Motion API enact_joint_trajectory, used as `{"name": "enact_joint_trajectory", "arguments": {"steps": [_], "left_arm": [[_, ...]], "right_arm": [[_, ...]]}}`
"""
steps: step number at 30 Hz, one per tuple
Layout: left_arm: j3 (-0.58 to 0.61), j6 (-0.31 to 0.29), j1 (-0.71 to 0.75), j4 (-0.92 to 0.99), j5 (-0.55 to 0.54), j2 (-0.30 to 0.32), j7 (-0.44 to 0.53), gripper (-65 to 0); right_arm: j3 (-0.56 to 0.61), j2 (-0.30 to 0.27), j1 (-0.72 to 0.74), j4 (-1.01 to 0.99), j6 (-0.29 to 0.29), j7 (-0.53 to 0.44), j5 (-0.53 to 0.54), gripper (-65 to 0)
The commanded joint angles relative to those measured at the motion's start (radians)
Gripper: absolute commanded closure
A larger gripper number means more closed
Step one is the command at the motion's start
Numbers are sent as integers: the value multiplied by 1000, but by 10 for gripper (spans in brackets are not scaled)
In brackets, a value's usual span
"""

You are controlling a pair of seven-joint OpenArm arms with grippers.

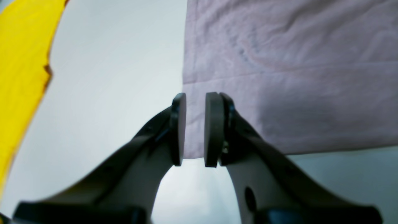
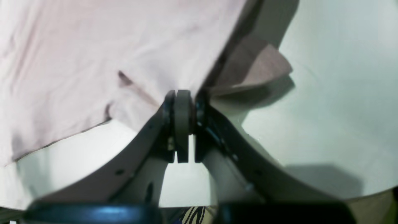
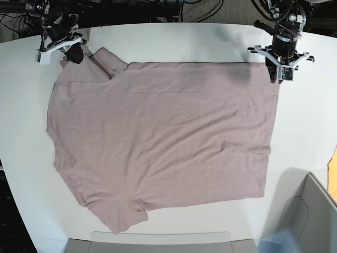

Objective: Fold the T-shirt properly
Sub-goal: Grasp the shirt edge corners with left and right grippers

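Yellow cloth [image 1: 21, 56] beside T-shirt [image 1: 224, 115]; grey bin [image 3: 310, 205] near hem

Both arms [image 3: 288, 26] [image 3: 51, 18] are showing black and bare-metal parts, with black cables looping near their joints and pale, winglike brackets spreading above dark fingers [image 1: 214, 130].

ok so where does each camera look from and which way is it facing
Left wrist: on the left arm, looking past the left gripper, jaws apart, at the T-shirt's hem corner.
Right wrist: on the right arm, looking past the right gripper, shut on bunched shirt cloth.
Base: across the table from the arms, looking down and toward them; both grippers show at the top.
Shared: base and left wrist both show that hem corner and something yellow.
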State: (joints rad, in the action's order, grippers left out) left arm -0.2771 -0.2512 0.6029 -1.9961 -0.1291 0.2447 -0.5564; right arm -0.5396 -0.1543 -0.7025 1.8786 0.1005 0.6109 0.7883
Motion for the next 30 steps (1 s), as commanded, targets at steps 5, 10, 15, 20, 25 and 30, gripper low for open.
{"name": "enact_joint_trajectory", "arguments": {"steps": [5, 10, 15, 20, 25, 30], "left_arm": [[-129, 6, -97, -5, -332, 69, -236, -186], [-233, 10, -182, 68, -591, 127, -445, -221], [-210, 11, -234, 263, -648, 190, -463, -221], [-193, 11, -251, 389, -646, 206, -428, -221], [-150, 13, -248, 482, -645, 233, -360, -219], [-112, 11, -245, 513, -646, 233, -342, -219]], "right_arm": [[-6, -8, -10, 49, 11, -10, 13, 0], [-6, -9, -12, 46, 12, -10, 12, 0], [-6, -9, -12, 46, 12, -10, 12, 0], [-3, -44, -12, 43, 12, -10, 12, 0], [-4, -60, -10, 42, 12, -10, 12, 0], [-3, -80, -10, 42, 12, -10, 12, 0]]}}
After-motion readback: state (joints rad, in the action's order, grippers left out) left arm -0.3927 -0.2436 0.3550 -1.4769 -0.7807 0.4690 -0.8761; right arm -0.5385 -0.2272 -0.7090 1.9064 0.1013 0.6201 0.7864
